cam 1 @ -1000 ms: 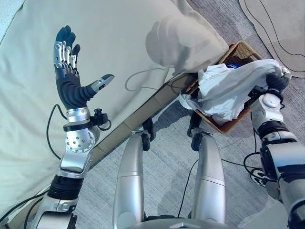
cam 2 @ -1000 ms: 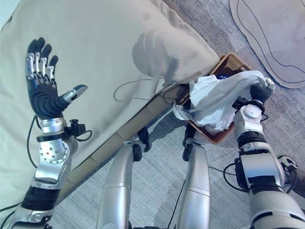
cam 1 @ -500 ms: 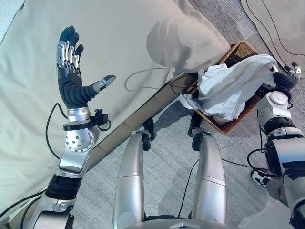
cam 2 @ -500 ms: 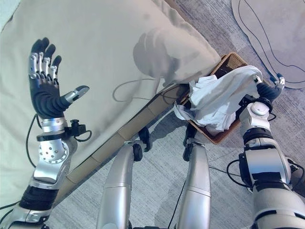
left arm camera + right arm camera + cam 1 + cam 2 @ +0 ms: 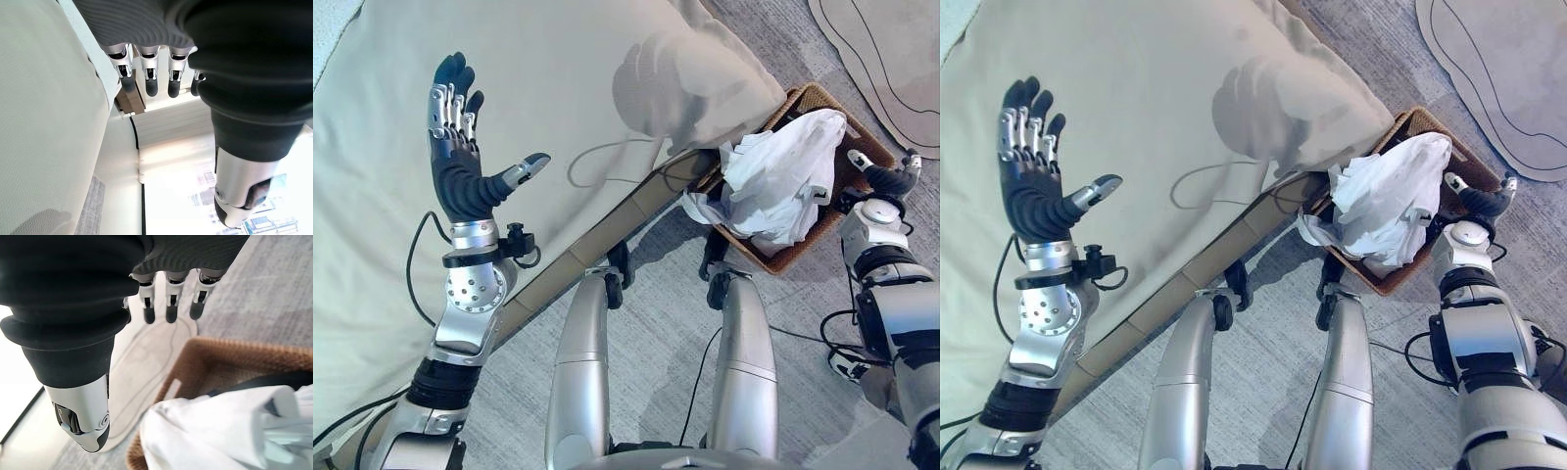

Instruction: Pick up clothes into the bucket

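Observation:
White clothes (image 5: 783,181) lie heaped in a brown wicker basket (image 5: 854,139) on the floor by the bed's corner; a fold hangs over the basket's near rim. My right hand (image 5: 891,176) is at the basket's right side, open, its fingers (image 5: 169,307) straight and apart from the cloth (image 5: 215,431). My left hand (image 5: 460,157) is raised over the bed with fingers (image 5: 149,81) straight, holding nothing.
A large beige bed (image 5: 548,88) with a wooden frame edge (image 5: 607,230) takes up the left and middle. Grey carpet (image 5: 656,323) covers the floor. A pale oval rug (image 5: 891,49) lies at the far right beyond the basket.
My right hand has let go of the white clothes and drawn back to the right of the basket. The cloth has dropped and settled into the basket. The left hand has stayed still.

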### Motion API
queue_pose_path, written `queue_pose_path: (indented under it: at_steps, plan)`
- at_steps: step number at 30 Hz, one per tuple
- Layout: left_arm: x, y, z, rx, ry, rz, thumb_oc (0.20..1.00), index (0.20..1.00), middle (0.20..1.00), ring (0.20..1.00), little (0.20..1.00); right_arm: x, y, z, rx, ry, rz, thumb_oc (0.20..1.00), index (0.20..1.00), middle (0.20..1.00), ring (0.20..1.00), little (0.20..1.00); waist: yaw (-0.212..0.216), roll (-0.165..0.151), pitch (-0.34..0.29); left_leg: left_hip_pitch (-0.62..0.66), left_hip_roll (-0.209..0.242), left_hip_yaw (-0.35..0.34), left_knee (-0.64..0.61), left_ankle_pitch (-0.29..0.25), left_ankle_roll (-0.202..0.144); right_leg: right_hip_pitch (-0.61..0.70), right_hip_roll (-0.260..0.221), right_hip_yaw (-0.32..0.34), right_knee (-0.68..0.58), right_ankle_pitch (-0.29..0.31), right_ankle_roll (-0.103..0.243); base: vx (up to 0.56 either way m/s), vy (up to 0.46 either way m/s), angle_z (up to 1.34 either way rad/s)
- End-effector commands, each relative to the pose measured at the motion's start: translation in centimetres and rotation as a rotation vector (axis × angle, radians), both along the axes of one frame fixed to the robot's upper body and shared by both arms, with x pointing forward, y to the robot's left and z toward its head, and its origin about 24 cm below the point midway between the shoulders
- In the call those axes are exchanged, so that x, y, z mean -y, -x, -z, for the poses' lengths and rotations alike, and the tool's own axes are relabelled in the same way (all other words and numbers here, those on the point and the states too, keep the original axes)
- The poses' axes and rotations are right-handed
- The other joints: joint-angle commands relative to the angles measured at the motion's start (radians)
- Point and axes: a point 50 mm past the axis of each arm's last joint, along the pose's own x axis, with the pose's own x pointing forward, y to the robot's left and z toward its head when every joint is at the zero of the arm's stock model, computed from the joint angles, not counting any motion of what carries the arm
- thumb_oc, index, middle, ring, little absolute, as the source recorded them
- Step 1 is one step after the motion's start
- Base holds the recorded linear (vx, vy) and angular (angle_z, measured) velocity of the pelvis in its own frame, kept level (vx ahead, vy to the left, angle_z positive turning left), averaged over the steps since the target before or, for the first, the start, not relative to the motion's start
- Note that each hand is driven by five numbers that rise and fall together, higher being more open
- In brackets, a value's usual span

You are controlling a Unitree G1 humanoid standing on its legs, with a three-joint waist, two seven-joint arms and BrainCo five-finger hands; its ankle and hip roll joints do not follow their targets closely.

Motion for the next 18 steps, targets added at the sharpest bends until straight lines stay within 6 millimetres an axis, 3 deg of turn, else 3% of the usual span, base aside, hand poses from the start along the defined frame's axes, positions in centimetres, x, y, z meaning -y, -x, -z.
queue_pose_path:
  at_steps: [1,5,8,10,14,18]
  plan:
    - [-0.3,2.0,-1.6,0.126,0.055,0.004,1.000,1.000,1.000,1.000,1.000,-0.7,0.2,1.3,-0.008,0.045,-0.007,1.000,1.000,1.000,1.000,1.000,-0.023,0.024,-0.042,-0.010,0.037,-0.016,-0.070,0.044,-0.034,0.050,-0.027,0.061,-0.051,0.023,0.075,0.00,0.000,0.00]
    - [-0.3,2.0,-1.5,0.134,0.079,-0.004,1.000,1.000,1.000,1.000,1.000,-3.2,-0.2,1.5,0.067,0.125,-0.106,1.000,1.000,1.000,1.000,1.000,-0.041,0.011,-0.047,0.015,0.046,-0.015,-0.095,0.054,-0.037,0.078,-0.025,0.054,-0.077,0.031,0.077,0.00,0.000,0.00]
    - [-0.3,1.6,-1.1,0.122,0.098,-0.009,1.000,1.000,1.000,1.000,1.000,-5.6,0.7,2.4,0.166,0.178,-0.215,1.000,1.000,1.000,1.000,1.000,-0.061,0.000,-0.059,0.061,0.047,-0.019,-0.143,0.070,-0.040,0.125,-0.020,0.044,-0.115,0.041,0.083,0.00,-0.011,0.00]
    - [-0.5,1.3,-0.7,0.104,0.101,-0.021,1.000,1.000,1.000,1.000,1.000,-6.3,1.5,2.9,0.189,0.191,-0.256,1.000,1.000,1.000,1.000,1.000,-0.069,-0.005,-0.066,0.089,0.046,-0.021,-0.169,0.079,-0.044,0.157,-0.022,0.037,-0.139,0.045,0.087,0.01,-0.038,-0.02]
    - [-1.1,0.1,2.5,-0.055,0.163,-0.006,1.000,1.000,1.000,1.000,1.000,-6.9,4.6,5.9,0.204,0.173,-0.324,1.000,1.000,1.000,1.000,1.000,-0.082,-0.025,-0.090,0.269,0.032,-0.038,-0.300,0.113,-0.044,0.348,-0.025,0.000,-0.258,0.074,0.101,0.07,-0.068,0.04]
    - [-2.1,-0.3,5.2,-0.184,0.230,0.011,1.000,1.000,1.000,1.000,1.000,-8.0,6.4,6.8,0.237,0.145,-0.419,1.000,1.000,1.000,1.000,1.000,-0.092,-0.040,-0.090,0.426,0.017,-0.049,-0.448,0.194,-0.049,0.518,-0.032,-0.047,-0.400,0.135,0.101,0.01,-0.063,0.07]
